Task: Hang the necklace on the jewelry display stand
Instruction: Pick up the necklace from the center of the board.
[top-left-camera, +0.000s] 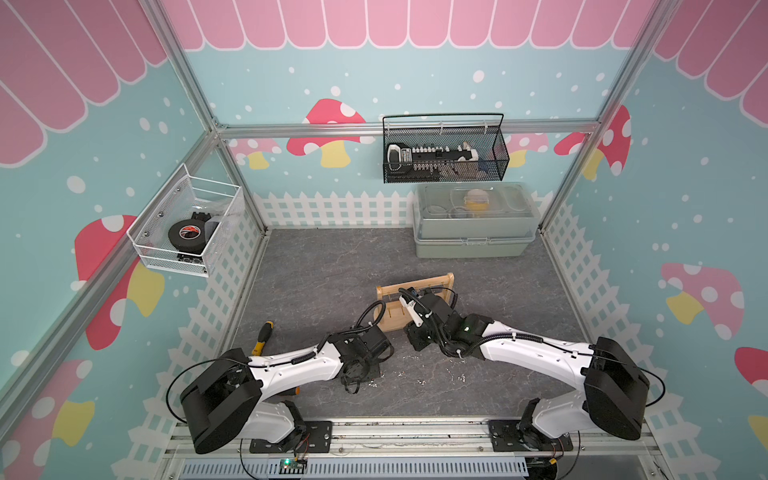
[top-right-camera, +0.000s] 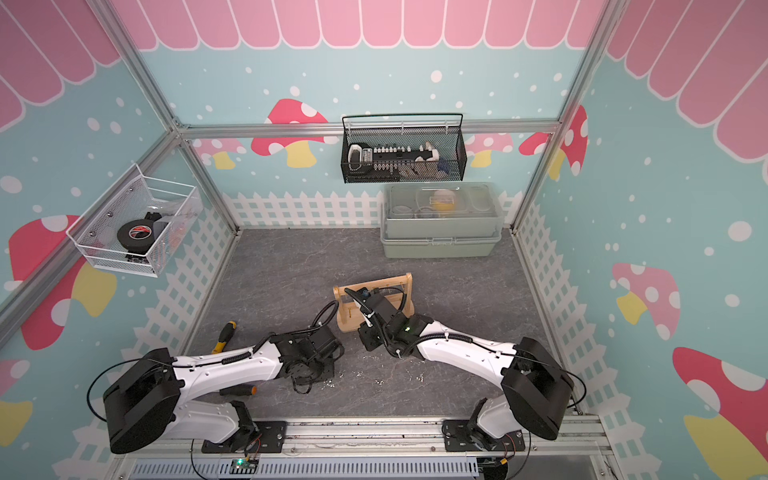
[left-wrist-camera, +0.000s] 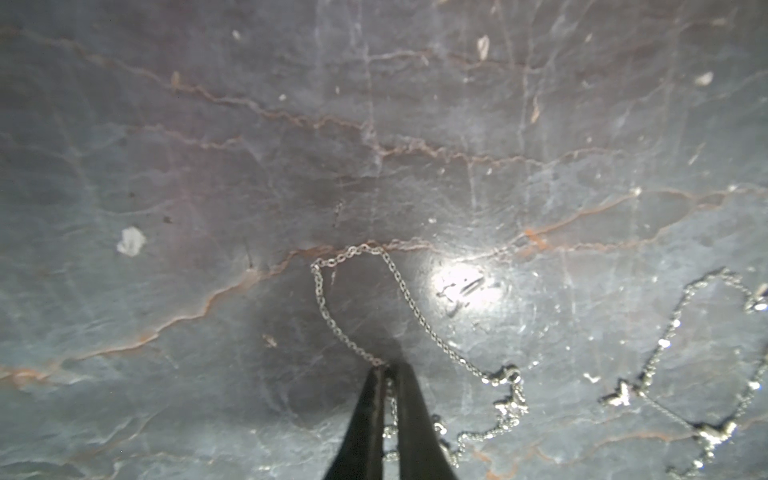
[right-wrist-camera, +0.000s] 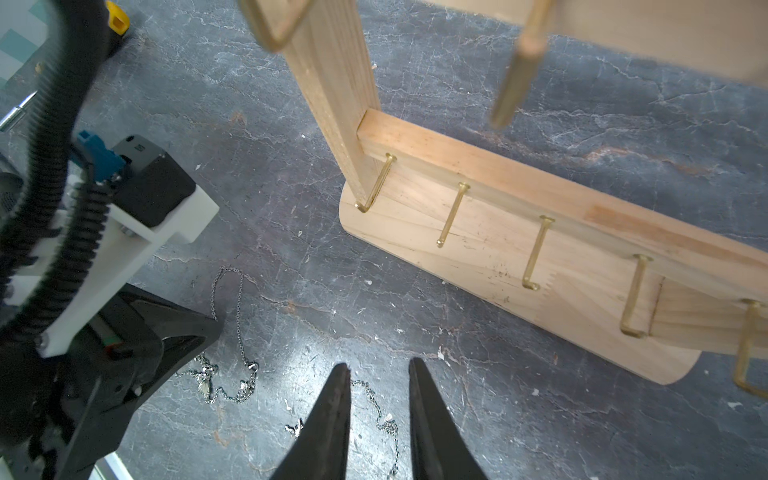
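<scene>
Where the dark grey marbled tabletop (top-left-camera: 316, 266) is ringed by teal walls (top-left-camera: 291, 75) printed with mushrooms and a white fence, the jewelry display stand (top-left-camera: 390, 318) is set on its base near the middle. Behind the stand a grey-green lidded box (top-left-camera: 471, 245) is placed, with a black mesh basket (top-left-camera: 444, 166) hung above it. A white wire basket (top-left-camera: 183, 232) is fixed well apart from the stand, on the left arm's side. In front of the stand, the necklace (left-wrist-camera: 507, 374) is pinched on the tabletop by the closed left gripper (left-wrist-camera: 388, 370), and a second chain (left-wrist-camera: 619, 394) is seen beside it. The stand's crossbar is partly covered in both top views by the right arm (top-left-camera: 436, 311). The right gripper (right-wrist-camera: 379, 368) is held just before the stand's base, its jaws parted on nothing.
</scene>
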